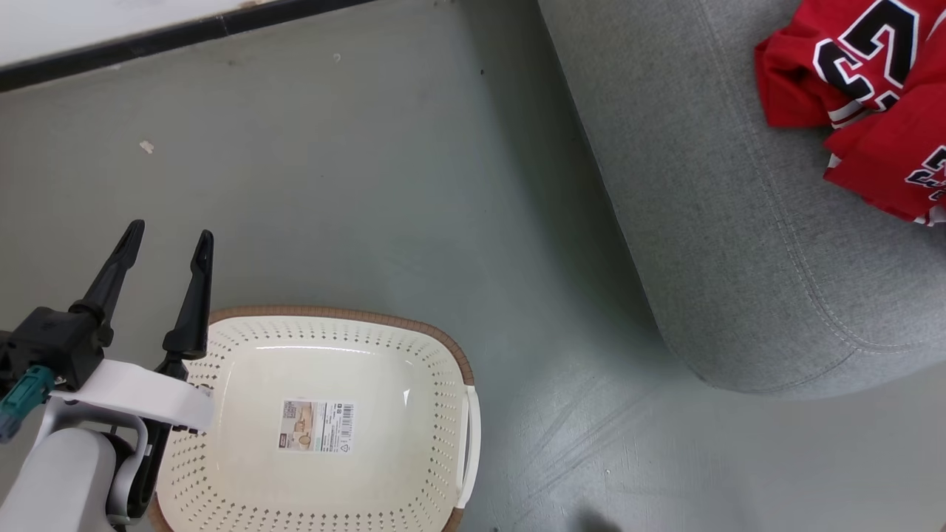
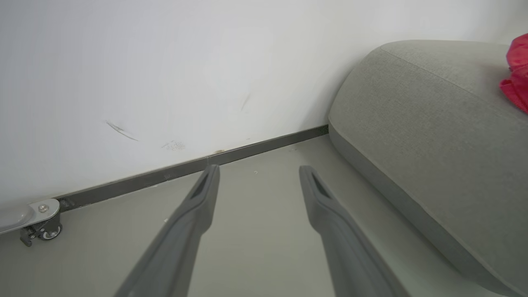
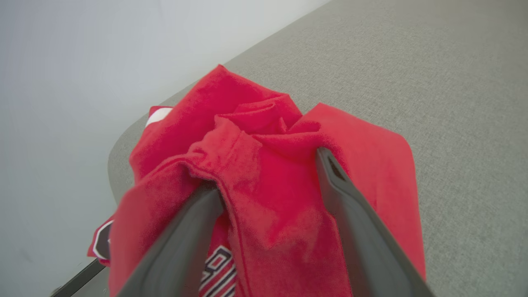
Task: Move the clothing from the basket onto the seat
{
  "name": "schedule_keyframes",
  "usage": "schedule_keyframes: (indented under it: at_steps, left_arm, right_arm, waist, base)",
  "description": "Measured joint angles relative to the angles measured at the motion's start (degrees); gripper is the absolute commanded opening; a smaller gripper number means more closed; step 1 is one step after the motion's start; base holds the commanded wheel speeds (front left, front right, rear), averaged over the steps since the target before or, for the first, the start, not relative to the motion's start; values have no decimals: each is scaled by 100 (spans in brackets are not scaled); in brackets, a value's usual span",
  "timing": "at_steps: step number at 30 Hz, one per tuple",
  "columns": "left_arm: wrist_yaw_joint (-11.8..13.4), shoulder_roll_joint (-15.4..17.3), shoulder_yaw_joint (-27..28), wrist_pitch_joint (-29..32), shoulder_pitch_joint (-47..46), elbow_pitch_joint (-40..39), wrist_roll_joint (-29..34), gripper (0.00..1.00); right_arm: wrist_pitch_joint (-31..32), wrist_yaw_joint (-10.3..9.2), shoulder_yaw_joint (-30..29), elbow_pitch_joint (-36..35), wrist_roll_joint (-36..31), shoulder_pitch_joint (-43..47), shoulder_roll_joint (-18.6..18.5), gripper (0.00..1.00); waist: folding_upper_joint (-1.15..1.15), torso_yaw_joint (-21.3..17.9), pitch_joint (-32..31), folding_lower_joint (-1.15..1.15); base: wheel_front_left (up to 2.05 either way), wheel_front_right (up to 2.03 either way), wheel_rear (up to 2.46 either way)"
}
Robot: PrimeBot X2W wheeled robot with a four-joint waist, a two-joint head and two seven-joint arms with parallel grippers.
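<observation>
I read this as the release at the end of the job. The laundry basket (image 1: 436, 414) stands on the floor (image 1: 369, 185) at the near left with nothing in it but the label (image 1: 316, 426) on its bottom. The red clothing (image 1: 887, 155) lies on the grey sofa (image 1: 739, 244) at the far right.

In its wrist view, my right claw (image 3: 267, 171) has its fingers wide apart and is pinching nothing. Loose red cloth is bunched between them, though, and a fold drapes over the left finger. To finish cleanly I would draw the claw back along the line of its fingers, slowly and a little upward, so that the fold slides off instead of catching on a tip. The pile sits near the sofa's rounded edge, with the wall (image 3: 62, 82) beyond it, so a sideways drag could, I judge, pull a garment over the side.

My left claw (image 1: 170, 230) hangs fully open and empty over the basket's far left rim. It needs no move.

The clothing looks like two crumpled red pieces, one overlapping the other. Both have white trim and black, white-edged "23" numerals. The fabric is soft and limp, and I expect it to cling and trail.
</observation>
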Motion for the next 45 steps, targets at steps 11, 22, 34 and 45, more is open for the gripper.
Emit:
schedule_keyframes:
  at_steps: [11,22,34,45]
  left_arm:
    - [-1,-148,-4,-143,-1,230,-9,100]
    - [0,-305,91,-278,2,472,-111,100]
    - [0,-494,244,-350,103,648,-253,100]
    - [8,-682,479,-393,377,726,-436,100]
  right_arm:
    - [-274,0,175,-627,-290,454,294,100]
    - [-270,-1,633,-1237,-348,1263,477,100]
    - [-126,-1,1813,-1572,-66,1692,504,100]
    - [-298,-1,3398,-1834,520,1929,476,100]
  waist:
    - [0,2,-315,0]
    - [0,106,-738,0]
    - [0,321,-1149,0]
    - [0,697,-1548,0]
  base:
    - [0,0,0]
    - [0,0,0]
    - [0,0,0]
    - [0,0,0]
